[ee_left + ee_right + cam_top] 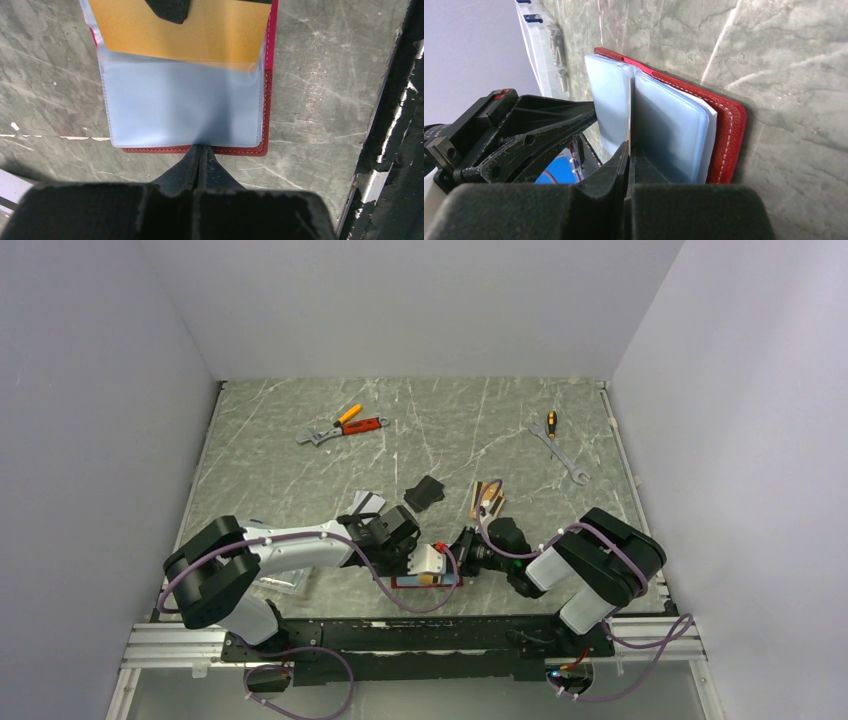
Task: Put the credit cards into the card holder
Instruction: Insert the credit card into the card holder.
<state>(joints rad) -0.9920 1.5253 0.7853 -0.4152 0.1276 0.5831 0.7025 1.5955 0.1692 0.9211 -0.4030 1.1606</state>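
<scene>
Left wrist view looks straight down its own clenched left gripper [200, 153], whose tips meet at the near stitched edge of the red card holder [268, 100]. I judge they are there to pin the open holder to the table so it cannot slide while a card is pushed in from the far side. Whether the tips nip a bit of lining or only press on the edge, I cannot tell.

An orange-gold credit card [200, 37] sits partly inside the top bluish sleeve [185, 107], with its lower edge under the plastic and most of it outside. From the right wrist, the right gripper [629, 150] is clamped on that card, seen edge-on as a thin line between two sleeves. Holding it by the back end leaves the leading edge free to slip into the pocket.

In the top external view the holder [425, 582] lies at the near edge of the table [300, 460], between the two arms, which meet over it. More cards wait farther back: a silver-white pair [366, 502] and an orange-gold stack [487, 497], with a black flat rectangle [427, 492] between them.

The insertion looks under way, not finished. A slight tilt could catch the card on the sleeve lip
</scene>
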